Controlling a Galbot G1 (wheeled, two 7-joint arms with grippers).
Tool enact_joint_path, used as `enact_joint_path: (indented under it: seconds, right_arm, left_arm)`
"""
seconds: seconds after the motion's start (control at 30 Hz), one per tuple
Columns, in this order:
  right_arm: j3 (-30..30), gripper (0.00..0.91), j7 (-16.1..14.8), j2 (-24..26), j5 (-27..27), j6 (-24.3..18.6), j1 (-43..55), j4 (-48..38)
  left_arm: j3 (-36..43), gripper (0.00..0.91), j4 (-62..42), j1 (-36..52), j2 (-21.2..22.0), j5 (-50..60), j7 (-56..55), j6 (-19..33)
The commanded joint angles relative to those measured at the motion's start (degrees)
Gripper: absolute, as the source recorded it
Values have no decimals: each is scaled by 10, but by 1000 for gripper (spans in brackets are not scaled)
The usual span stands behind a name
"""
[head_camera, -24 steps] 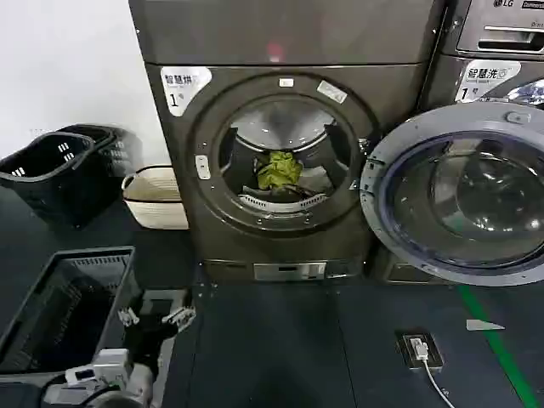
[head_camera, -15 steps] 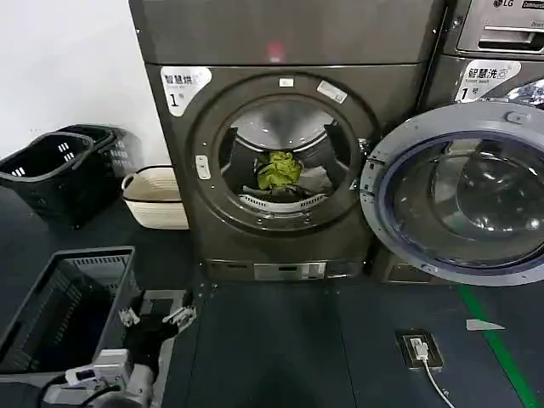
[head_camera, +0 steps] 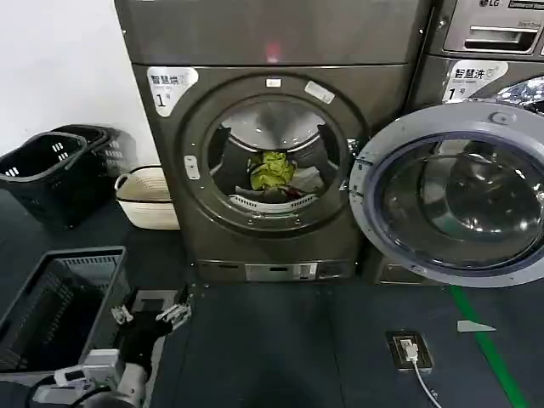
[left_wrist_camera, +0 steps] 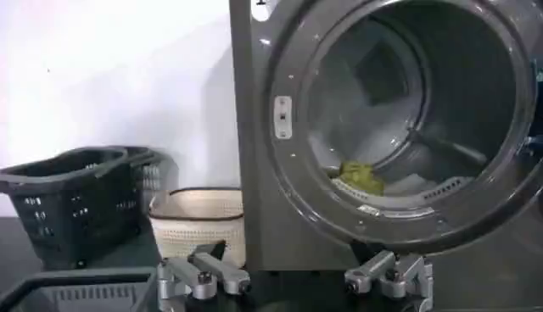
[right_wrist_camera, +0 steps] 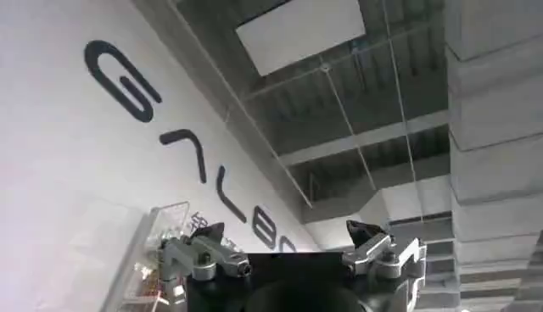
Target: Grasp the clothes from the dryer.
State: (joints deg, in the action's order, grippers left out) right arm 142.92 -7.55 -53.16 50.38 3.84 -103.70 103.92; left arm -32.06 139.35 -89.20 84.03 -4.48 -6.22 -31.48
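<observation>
Standing open, the dryer [head_camera: 270,161] has its door [head_camera: 450,200] swung fully aside, and the clothes [head_camera: 274,172], a yellow-green bundle among paler items, lie untouched at the front of the drum. The left gripper [head_camera: 150,315] hangs low beside the grey basket [head_camera: 51,306], well short of the opening, its fingers [left_wrist_camera: 208,275] spread and holding nothing. The right gripper [right_wrist_camera: 293,254] points up toward the ceiling, fingers likewise apart and empty. By my assessment the whole reach and grasp remain to be done.
</observation>
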Motion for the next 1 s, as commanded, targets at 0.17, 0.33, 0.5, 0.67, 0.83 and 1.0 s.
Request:
enact_joint_path:
  seconds: [0.17, 0.33, 0.5, 0.67, 0.83, 1.0]
  right_arm:
    - [-2, 907, -1, -1, 0, 0, 3, 1]
    - [-3, 907, -3, -2, -1, -1, 5, 0]
    - [-1, 907, -4, -4, -1, -1, 3, 0]
    - [0, 907, -5, -4, -1, -1, 3, 0]
    - [0, 907, -7, -6, -1, -2, 3, 0]
    - [-1, 907, -14, -6, 0, -9, 2, -1]
  left_arm:
    - [-3, 907, -1, 3, 3, -1, 4, -2]
    - [-3, 907, -6, 9, 1, -1, 8, -3]
    - [-1, 907, -8, 10, 2, -2, 10, -4]
    - [0, 907, -9, 13, 3, -2, 11, -4]
    - [0, 907, -8, 12, 2, -1, 11, -3]
    - [-3, 907, -4, 7, 0, -2, 12, -3]
